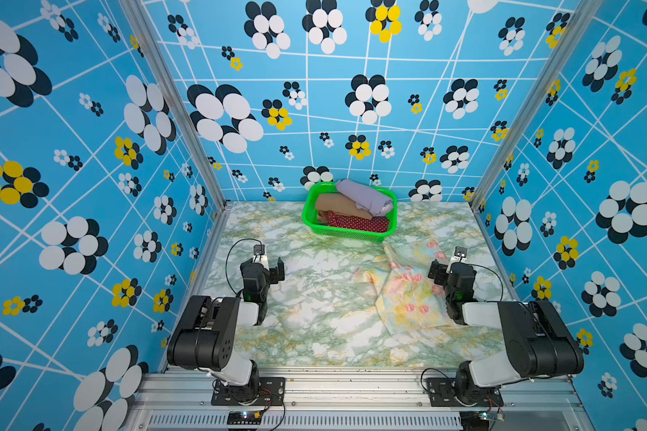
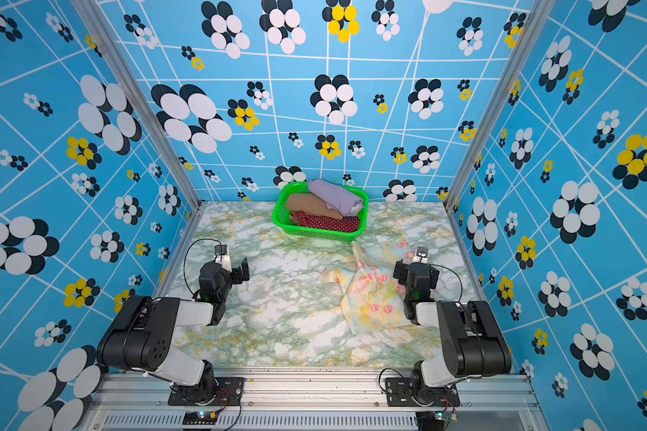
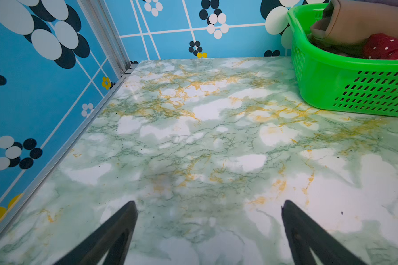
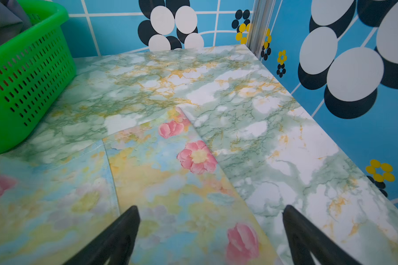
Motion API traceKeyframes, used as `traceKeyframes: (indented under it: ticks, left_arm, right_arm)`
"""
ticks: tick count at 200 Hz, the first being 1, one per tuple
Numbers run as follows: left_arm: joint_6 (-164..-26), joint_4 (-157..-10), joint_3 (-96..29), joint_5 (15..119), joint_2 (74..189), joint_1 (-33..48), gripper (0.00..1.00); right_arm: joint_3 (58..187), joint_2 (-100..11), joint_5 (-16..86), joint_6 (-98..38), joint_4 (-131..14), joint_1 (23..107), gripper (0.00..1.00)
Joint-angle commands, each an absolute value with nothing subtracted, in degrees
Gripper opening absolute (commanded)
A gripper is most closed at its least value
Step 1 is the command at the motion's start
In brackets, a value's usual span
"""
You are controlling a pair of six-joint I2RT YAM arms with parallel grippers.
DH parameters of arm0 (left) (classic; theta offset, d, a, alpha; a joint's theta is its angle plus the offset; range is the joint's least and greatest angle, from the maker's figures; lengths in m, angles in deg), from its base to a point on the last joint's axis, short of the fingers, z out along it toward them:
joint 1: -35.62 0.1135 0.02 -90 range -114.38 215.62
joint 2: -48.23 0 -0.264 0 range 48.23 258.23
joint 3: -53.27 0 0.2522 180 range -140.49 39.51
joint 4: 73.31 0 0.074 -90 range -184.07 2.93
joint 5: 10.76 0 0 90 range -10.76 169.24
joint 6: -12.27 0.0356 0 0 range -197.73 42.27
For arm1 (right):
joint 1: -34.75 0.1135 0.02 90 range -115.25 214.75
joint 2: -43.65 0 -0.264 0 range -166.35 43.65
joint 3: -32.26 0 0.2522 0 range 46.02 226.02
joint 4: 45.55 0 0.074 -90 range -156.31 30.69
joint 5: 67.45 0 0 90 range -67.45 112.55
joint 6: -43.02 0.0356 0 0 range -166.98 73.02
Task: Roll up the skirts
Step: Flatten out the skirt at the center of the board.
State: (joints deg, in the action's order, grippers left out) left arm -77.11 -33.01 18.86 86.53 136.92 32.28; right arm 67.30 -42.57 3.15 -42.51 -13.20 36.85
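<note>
The skirt [image 1: 400, 289] [image 2: 370, 298] lies spread and partly folded over on the marble table, right of centre, just in front of the green basket. It is pale yellow with pink flowers and blue-green patches. My right gripper [image 1: 447, 263] [image 4: 210, 207] hovers open over the skirt's right edge; in the right wrist view the skirt [image 4: 170, 174] lies flat under its spread fingers, untouched. My left gripper [image 1: 270, 263] [image 3: 209, 203] is open above bare table on the left, far from the skirt.
A green basket [image 1: 346, 233] [image 3: 319, 68] [image 4: 21, 57] stands at the back centre, holding a lilac cloth [image 1: 363, 196], a tan cloth [image 1: 337, 207] and a red dotted cloth [image 1: 359, 223]. Patterned blue walls enclose the marble table [image 1: 307, 309] on three sides.
</note>
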Motion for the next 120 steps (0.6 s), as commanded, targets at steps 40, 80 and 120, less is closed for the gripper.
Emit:
traceKeyframes:
  ticks: [40, 80, 120]
  left_arm:
    - [-77.64, -31.87, 18.54, 85.95, 137.18, 32.79, 1.00]
    - [-77.64, -31.90, 18.57, 85.96, 137.19, 32.82, 0.99]
    - [-77.64, -32.14, 18.33, 85.84, 137.18, 32.85, 0.99]
  right_arm:
    - [68.33, -42.75, 2.60, -42.58, -11.67, 37.26, 0.99]
    - [68.34, -42.75, 2.59, -42.54, -11.76, 37.28, 0.99]
    - [68.43, -42.87, 1.28, -42.74, -11.64, 37.87, 0.99]
